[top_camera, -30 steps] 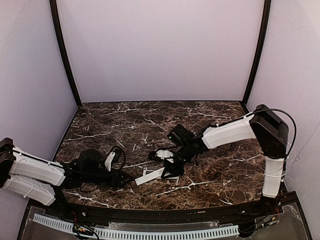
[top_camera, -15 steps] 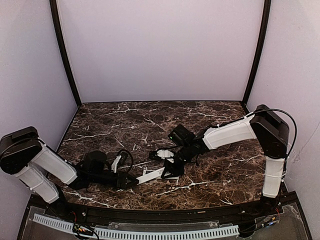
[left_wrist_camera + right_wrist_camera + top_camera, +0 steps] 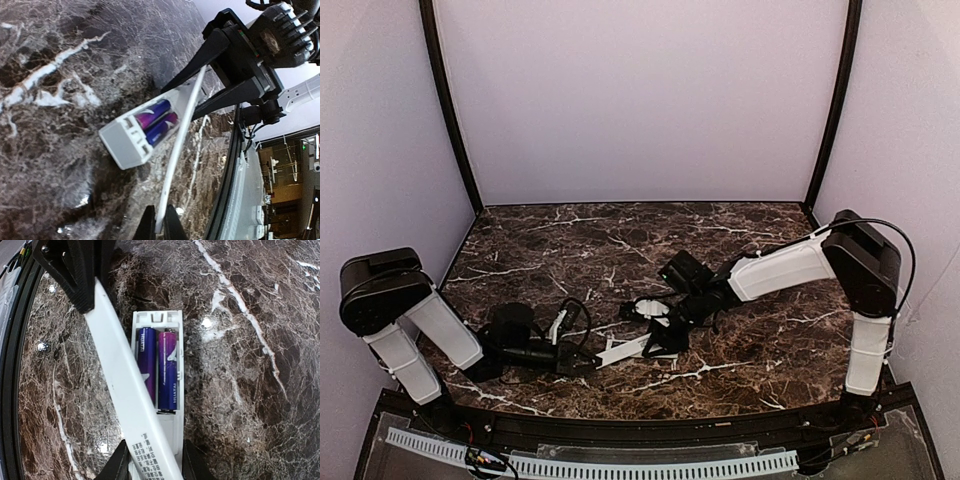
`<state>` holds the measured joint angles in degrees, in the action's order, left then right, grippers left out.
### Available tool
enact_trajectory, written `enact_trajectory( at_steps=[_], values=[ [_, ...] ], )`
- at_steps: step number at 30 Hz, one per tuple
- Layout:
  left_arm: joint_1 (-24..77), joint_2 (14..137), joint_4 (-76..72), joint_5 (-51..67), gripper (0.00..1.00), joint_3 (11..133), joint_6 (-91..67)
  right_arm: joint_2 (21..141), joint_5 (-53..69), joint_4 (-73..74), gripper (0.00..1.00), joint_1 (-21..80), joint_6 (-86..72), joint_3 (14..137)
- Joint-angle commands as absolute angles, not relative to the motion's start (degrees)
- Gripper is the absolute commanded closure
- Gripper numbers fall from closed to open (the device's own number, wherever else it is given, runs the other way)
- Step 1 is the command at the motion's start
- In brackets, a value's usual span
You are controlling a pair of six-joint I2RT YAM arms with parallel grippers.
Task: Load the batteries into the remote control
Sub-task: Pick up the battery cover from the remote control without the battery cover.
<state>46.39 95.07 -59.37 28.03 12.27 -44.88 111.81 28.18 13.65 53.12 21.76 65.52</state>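
Note:
The white remote control (image 3: 176, 405) lies on the marble with its back up and its compartment uncovered. Two blue-purple batteries (image 3: 168, 367) sit side by side inside it, also visible in the left wrist view (image 3: 156, 121). My right gripper (image 3: 155, 466) is shut on the remote's near end, a finger on each long side. A thin white cover piece (image 3: 122, 385) with a printed label lies slanted across the remote and over part of one battery. My left gripper (image 3: 159, 227) is shut on the cover's (image 3: 181, 132) outer end. In the top view both grippers meet at the remote (image 3: 628, 348).
The table's black front rail (image 3: 670, 425) runs close in front of the left gripper (image 3: 588, 362). Lilac walls close the back and both sides. Black cable loops (image 3: 572, 318) stand over the left wrist. The right forearm (image 3: 775, 268) reaches in from the right.
The left arm has slid right toward the remote and its jaws have closed on the end of the cover. The right arm and remote have stayed put.

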Motion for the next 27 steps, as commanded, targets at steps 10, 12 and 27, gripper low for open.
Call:
enact_trajectory(
  at_steps=[10,12,27],
  values=[
    [42.85,92.11,-36.45,39.87,1.00,22.85,-40.09,107.85,20.46,15.38,0.47,52.78,23.27,57.20],
    [42.29,91.47,-29.44,41.16,1.00,25.52,-37.60,106.96,20.22,15.01,0.44,52.82,23.42,56.71],
    [40.76,86.43,-5.67,51.53,1.00,37.14,-29.85,101.57,20.27,16.53,0.32,50.72,23.77,57.26]
  ],
)
